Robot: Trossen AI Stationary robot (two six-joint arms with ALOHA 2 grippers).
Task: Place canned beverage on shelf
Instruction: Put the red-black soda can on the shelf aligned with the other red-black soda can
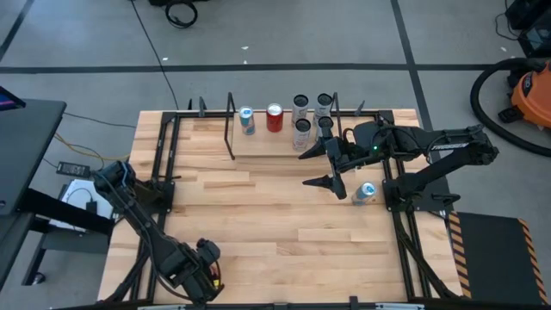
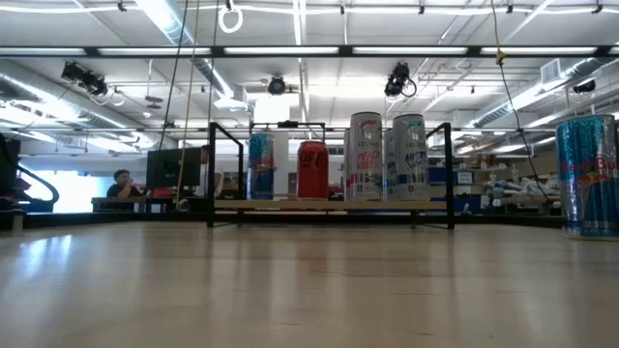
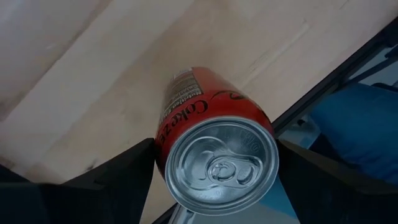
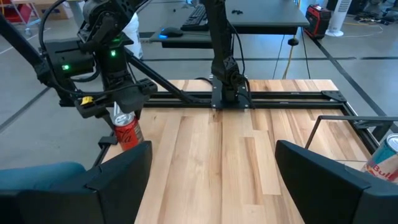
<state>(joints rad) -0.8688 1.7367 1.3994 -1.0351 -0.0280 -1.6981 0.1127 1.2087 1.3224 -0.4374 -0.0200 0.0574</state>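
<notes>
My left gripper (image 4: 121, 115) is shut on a red cola can (image 3: 205, 118) over the table's near left corner; in the high view the gripper (image 1: 202, 267) hides the can. My right gripper (image 1: 325, 165) hovers open and empty in front of the shelf (image 1: 258, 145), which stands at the table's far edge. On the shelf stand a blue can (image 1: 247, 120), a red can (image 1: 275, 117) and several silver cans (image 1: 301, 131), all upright on their bases. Neither gripper shows in the low view. My left gripper pinches the red can by its upper wall (image 3: 163, 152), just under the top rim, between its two fingers (image 3: 118, 180). The fingers come from above, pointing down. The can hangs below them, slightly tilted (image 4: 127, 134); my right finger hides its base, so contact with the table cannot be told.
A blue and silver can (image 1: 364, 193) stands alone on the table near the right arm's base, large at the right in the low view (image 2: 588, 174). Black frame rails (image 1: 164, 164) run along the table's left and right sides. Bare wood lies between the two grippers.
</notes>
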